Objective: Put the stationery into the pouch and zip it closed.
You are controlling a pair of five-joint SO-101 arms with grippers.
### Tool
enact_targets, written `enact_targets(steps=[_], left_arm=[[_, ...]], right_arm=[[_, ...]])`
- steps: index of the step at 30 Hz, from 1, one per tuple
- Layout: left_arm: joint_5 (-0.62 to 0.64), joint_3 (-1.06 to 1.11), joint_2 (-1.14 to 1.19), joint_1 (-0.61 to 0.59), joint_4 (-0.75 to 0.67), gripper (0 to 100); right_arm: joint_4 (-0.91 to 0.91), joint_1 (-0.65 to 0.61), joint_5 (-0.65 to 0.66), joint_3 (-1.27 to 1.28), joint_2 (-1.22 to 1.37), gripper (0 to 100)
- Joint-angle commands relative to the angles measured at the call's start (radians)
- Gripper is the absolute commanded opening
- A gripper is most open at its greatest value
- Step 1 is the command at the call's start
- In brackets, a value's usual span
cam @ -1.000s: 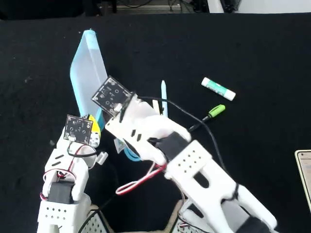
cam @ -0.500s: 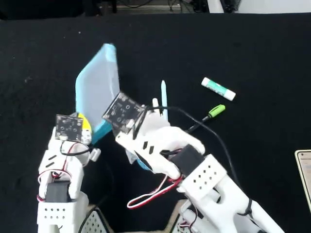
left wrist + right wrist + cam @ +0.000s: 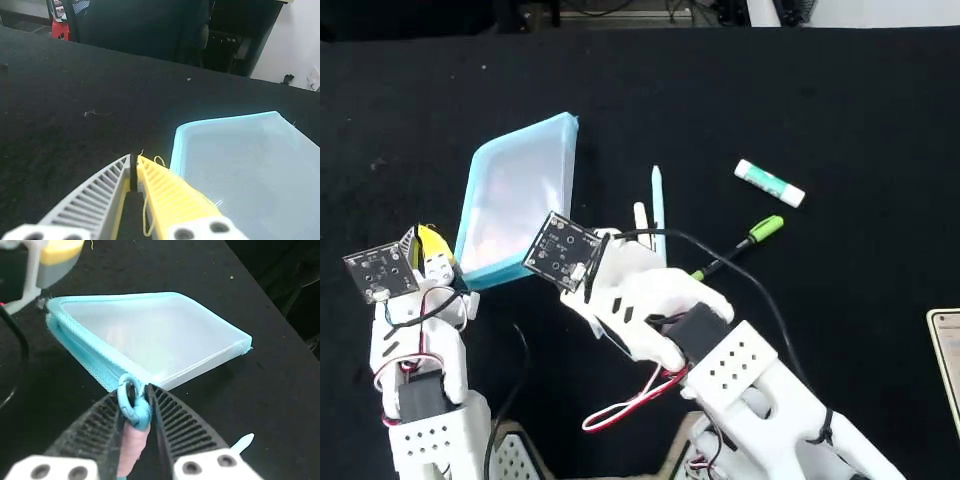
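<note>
The pouch (image 3: 515, 205) was tilted, its near edge held up off the table (image 3: 840, 100) by the right claw, its long axis running from the arms toward the far side. Its near short edge, which carried the zip, ran crosswise between the two claws.

The right claw (image 3: 134, 391) was pressed together on the zip pull (image 3: 131, 407) at one end of that edge. The ring of the pull was pinched between the fingers, and the pouch body extended directly away from the tips.

The left claw (image 3: 133, 159) was pressed together with nothing seen between its fingers. It was placed just beside the opposite near corner; contact with the pouch could not be confirmed.

The pen (image 3: 657, 200), glue stick (image 3: 769, 183) and highlighter (image 3: 760, 230) lay on the table outside the pouch, on the right arm's side, the pen nearest it.

Working the zip was judged to be the step in hand. Travel of the pull would have to follow the near edge, from the right claw toward the left claw's corner, and that corner would need to be held against the pull.
</note>
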Motion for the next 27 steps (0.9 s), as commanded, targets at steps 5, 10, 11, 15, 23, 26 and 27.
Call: enact_targets(steps=[5, 10, 11, 15, 23, 26, 27], left_arm=[[-0.146, 0.024, -0.003, 0.186, 0.049, 3], [-0.215, 0.024, -0.003, 0.317, 0.114, 3], [-0.215, 0.024, -0.003, 0.334, 0.118, 3], [-0.21, 0.024, -0.003, 0.378, 0.126, 3], [-0.215, 0.024, -0.003, 0.4, 0.14, 3], [-0.213, 0.024, -0.003, 0.404, 0.14, 3], [-0.212, 0.024, -0.003, 0.404, 0.14, 3]], right_arm=[[-0.017, 0.003, 0.006, -0.074, -0.071, 1.1], [-0.025, -0.003, 0.005, -0.142, -0.12, 1.1], [-0.026, -0.003, 0.005, -0.148, -0.12, 1.1], [-0.043, -0.028, 0.005, -0.136, -0.12, 1.1], [-0.038, -0.109, 0.005, -0.042, -0.13, 1.1], [-0.04, -0.11, 0.005, -0.015, -0.13, 1.1], [-0.04, -0.11, 0.005, -0.01, -0.13, 1.1]])
